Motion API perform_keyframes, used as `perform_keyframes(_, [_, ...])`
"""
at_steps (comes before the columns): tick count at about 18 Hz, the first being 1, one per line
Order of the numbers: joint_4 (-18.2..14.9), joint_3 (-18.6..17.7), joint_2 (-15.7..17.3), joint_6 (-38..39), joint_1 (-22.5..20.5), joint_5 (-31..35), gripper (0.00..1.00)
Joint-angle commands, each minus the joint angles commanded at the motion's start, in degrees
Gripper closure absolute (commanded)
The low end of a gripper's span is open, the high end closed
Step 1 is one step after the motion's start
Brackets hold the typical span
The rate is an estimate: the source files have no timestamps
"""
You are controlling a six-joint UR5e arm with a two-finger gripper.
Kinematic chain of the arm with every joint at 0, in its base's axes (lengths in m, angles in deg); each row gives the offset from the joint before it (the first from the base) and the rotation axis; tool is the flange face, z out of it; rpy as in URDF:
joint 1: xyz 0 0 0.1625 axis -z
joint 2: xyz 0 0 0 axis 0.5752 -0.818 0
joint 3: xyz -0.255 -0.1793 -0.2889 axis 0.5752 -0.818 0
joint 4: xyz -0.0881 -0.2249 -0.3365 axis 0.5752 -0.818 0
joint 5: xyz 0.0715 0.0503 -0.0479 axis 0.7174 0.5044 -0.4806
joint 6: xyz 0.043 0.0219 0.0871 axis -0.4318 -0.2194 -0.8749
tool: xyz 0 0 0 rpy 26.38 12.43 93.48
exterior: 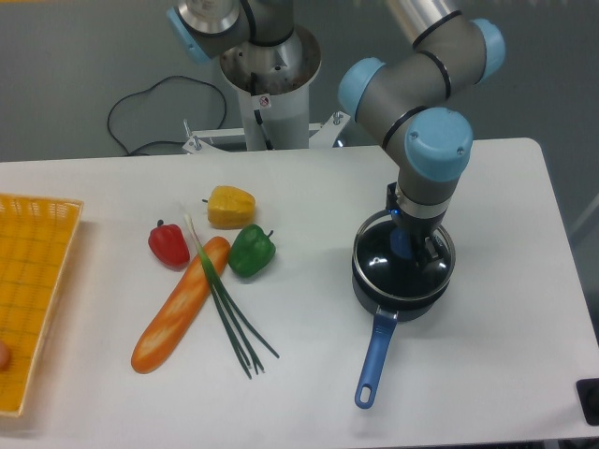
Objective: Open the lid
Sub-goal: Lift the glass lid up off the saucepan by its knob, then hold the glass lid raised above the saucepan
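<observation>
A small dark saucepan [401, 304] with a long blue handle [374, 360] stands on the right half of the white table. The lid [377, 260], a clear glass disc with a thin metal rim, hangs just above the pan's mouth, slightly raised. My gripper [402, 245] comes straight down from the arm's blue wrist and is shut on the lid's blue knob. The fingers and wrist hide much of the lid's far side.
Left of the pan lie a green pepper [252, 250], a yellow pepper [231, 206], a red pepper [168, 243], an orange baguette [180, 304] and green onions [232, 318]. A yellow basket [28, 281] sits at the left edge. The robot base [267, 75] stands behind.
</observation>
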Motion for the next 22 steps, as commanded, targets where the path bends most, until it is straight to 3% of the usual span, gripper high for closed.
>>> perform_keyframes(11, [-6.2,2.6,2.6,4.0,-0.6,-0.6,0.36])
perform_keyframes(22, [-7.9,3.3,4.6,5.2,-2.8,-4.0,0.37])
